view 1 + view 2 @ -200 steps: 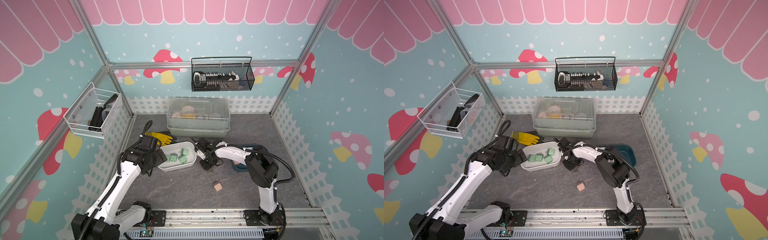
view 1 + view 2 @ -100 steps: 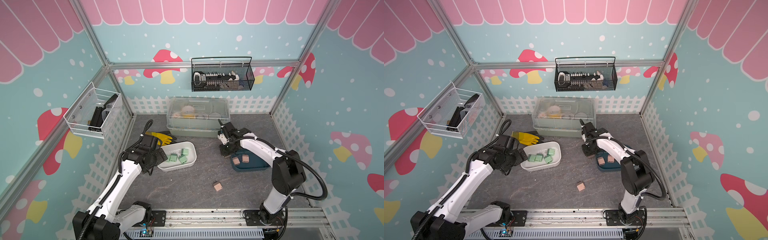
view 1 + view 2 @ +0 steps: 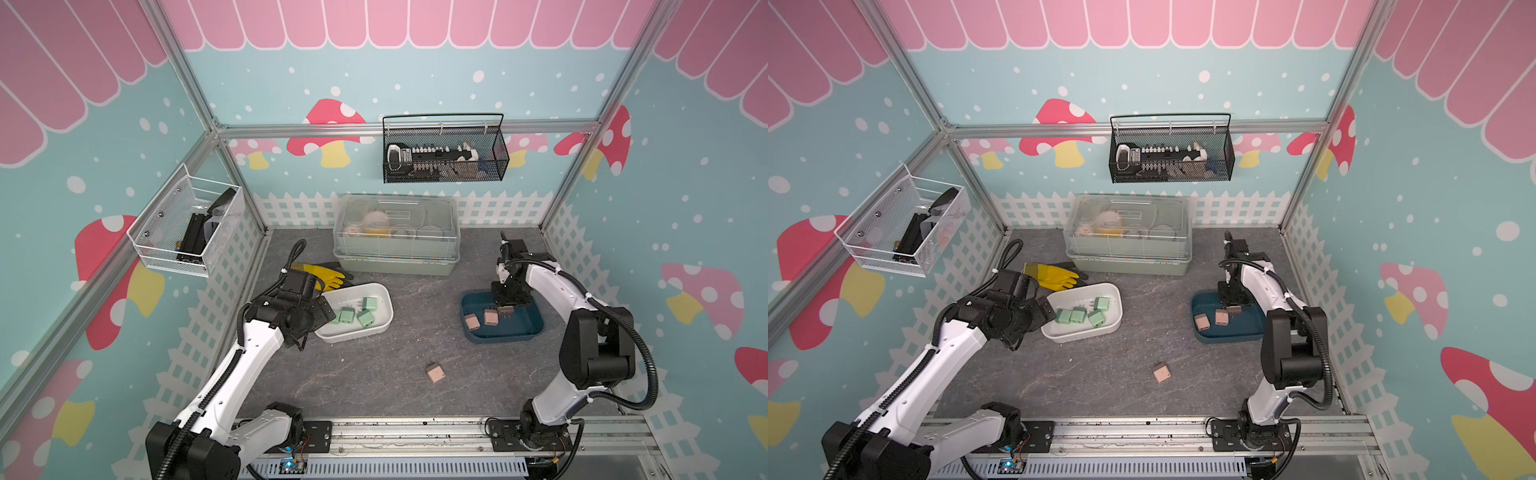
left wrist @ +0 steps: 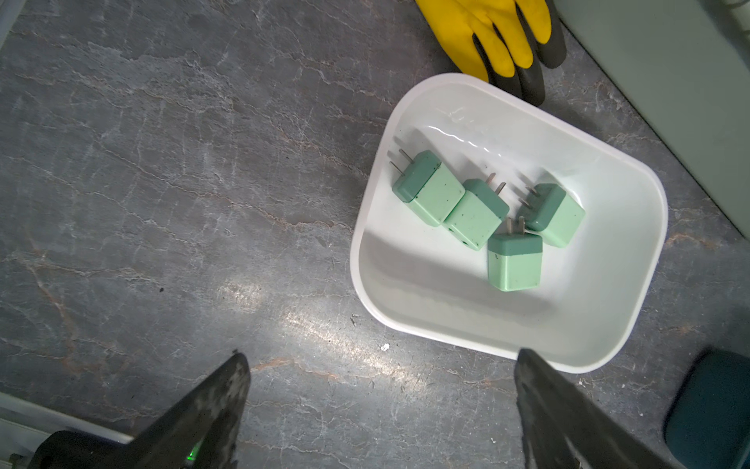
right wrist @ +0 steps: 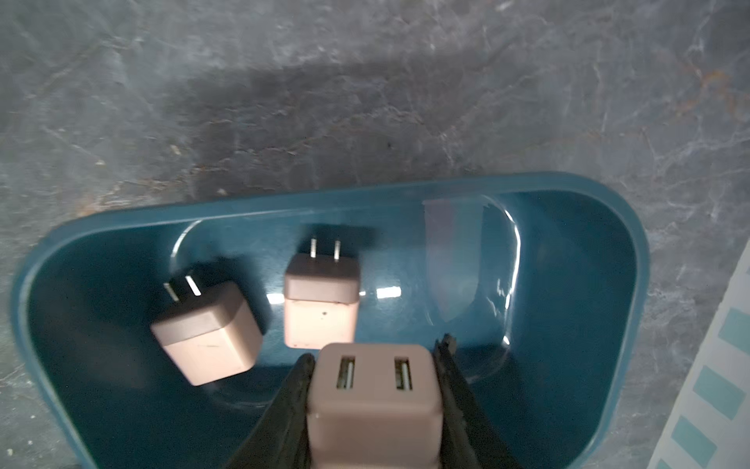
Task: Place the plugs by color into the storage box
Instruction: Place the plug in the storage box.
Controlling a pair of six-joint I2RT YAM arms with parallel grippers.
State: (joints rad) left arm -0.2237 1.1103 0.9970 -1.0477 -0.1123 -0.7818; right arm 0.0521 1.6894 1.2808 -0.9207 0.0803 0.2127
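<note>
Nearest, both arms are mounted on the rail (image 3: pixel 415 432) along the table's front edge. Just beyond it, a loose pink plug (image 3: pixel 435 372) is seen lying alone on the grey table (image 3: pixel 374 395), well apart from both tubs.

The left arm (image 3: pixel 232 374) is stretched up and away from its base and is bent at the wrist, so that the left gripper (image 4: pixel 381 359) is turned toward the left end of the white tub (image 3: pixel 376 332). Its jaws are spread wide and nothing is held between them. In the wrist view one fingertip (image 4: pixel 527 365) is seen over the tub's rim. Four green plugs (image 4: pixel 475 215) are clustered close together on their sides inside the white tub.

The right arm (image 3: pixel 552 286) is folded: the upper link is raised from the base, the elbow is set high, and the white forearm is extended toward the far side before the wrist is dropped steeply. The right gripper (image 3: pixel 506 305) is pointed down over the far part of the teal tub (image 3: pixel 519 334). Its jaws are clamped on the sides of the held pink plug (image 5: pixel 373 398), whose two sockets are turned to the wrist camera. This plug is held clear of the tub floor. Two pink plugs (image 5: pixel 320 304) are lying on that floor below it.

Farther off, a yellow glove (image 3: pixel 320 276) is laid just beside the white tub, and a lidded box (image 3: pixel 397 237) is set against the back fence.
</note>
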